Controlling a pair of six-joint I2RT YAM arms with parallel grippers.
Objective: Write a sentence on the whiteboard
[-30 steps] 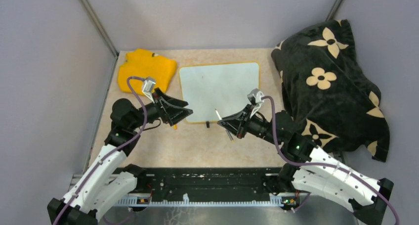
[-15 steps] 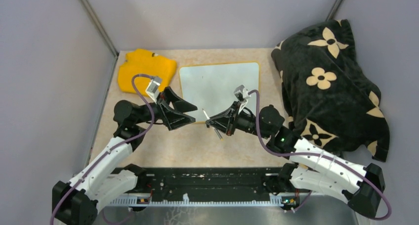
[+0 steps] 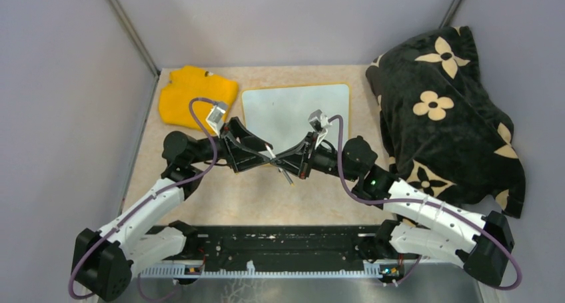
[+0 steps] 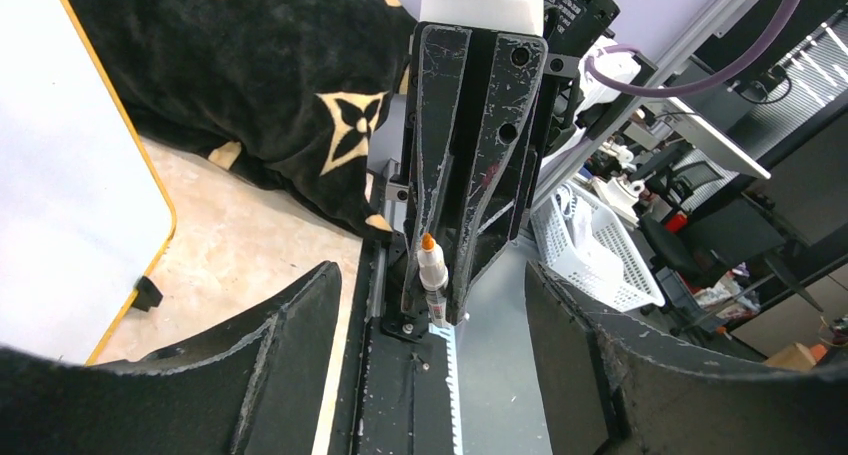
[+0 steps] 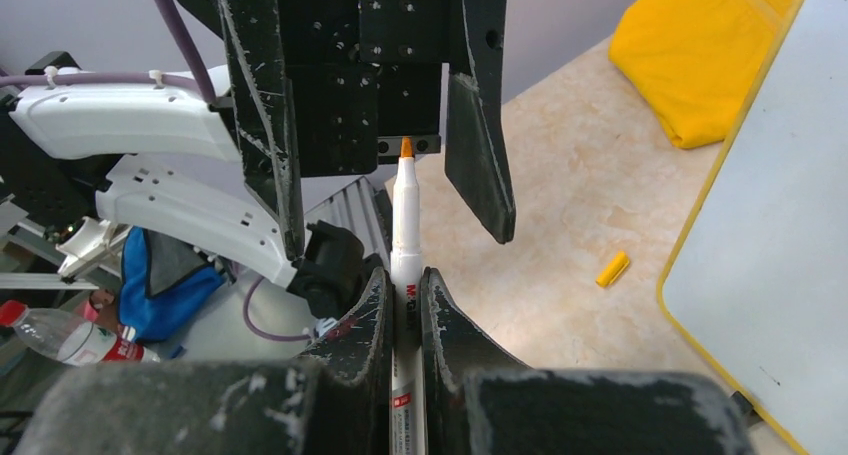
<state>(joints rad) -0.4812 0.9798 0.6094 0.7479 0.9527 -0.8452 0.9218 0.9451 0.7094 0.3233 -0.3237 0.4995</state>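
Observation:
The whiteboard (image 3: 295, 113) lies flat at the back centre, its face plain white inside a yellow rim; the sentence is not in view on it. My right gripper (image 3: 281, 162) is shut on a white marker (image 5: 405, 225) with a bare orange tip. It holds the marker above the table, in front of the board's near edge, tip pointing at my left gripper (image 3: 265, 155). The left gripper stands open. In the right wrist view its fingers (image 5: 480, 125) flank the tip without touching it. The left wrist view shows the marker (image 4: 431, 270) held in the right gripper (image 4: 435, 310).
A yellow cloth (image 3: 196, 93) lies at the back left beside the board. A black blanket with cream flowers (image 3: 443, 110) is heaped on the right. A small yellow cap (image 5: 613, 268) lies on the table near the board's corner. A foot (image 4: 146, 293) props the board's edge.
Both arms have swung in toward each other in front of the board. The right gripper brought the marker leftward until its tip came between the left jaws, which narrowed slightly.

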